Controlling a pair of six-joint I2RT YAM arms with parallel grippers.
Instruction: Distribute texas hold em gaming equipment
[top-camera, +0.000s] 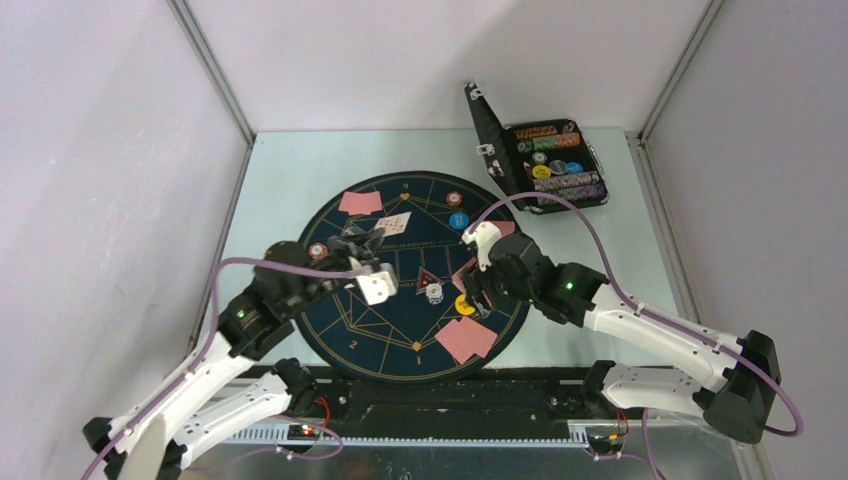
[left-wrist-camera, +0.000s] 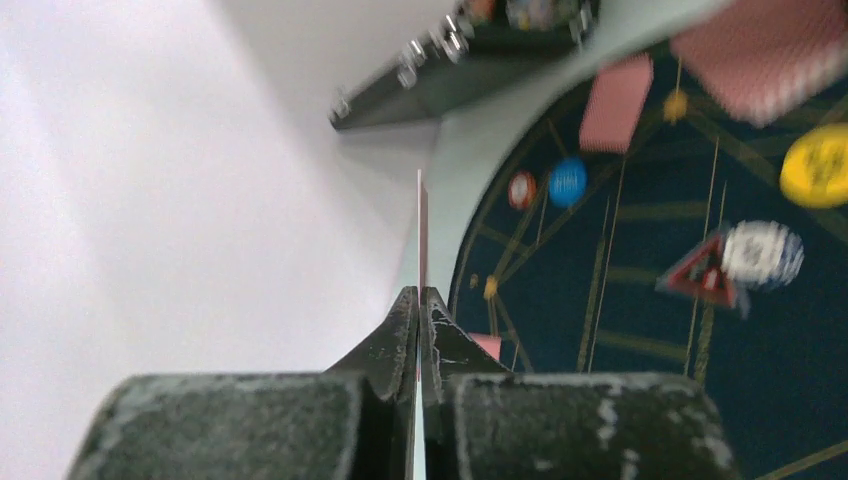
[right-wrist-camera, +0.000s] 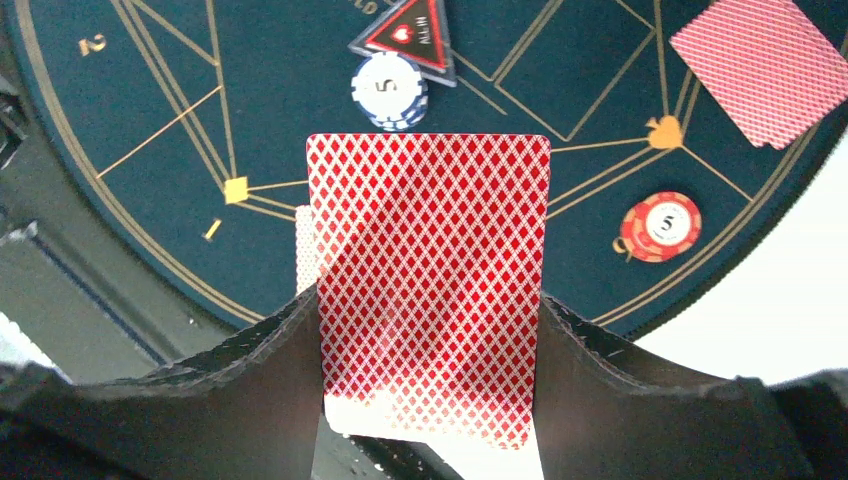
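- Top view: my left gripper (top-camera: 365, 245) and right gripper (top-camera: 472, 285) both hang over the mat (top-camera: 350, 335).
- Left wrist: my jaws are pressed together on a card (left-wrist-camera: 421, 225), which sticks out edge-on past the tips.
- Right wrist: my fingers pinch a red card (right-wrist-camera: 430, 250) by its long edges, with a white chip (right-wrist-camera: 389, 90) just beyond it.

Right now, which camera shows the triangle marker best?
The right wrist view: the triangle marker is close and sharp, with readable lettering. The left wrist view shows the triangle marker blurred; in the top view the triangle marker is tiny.
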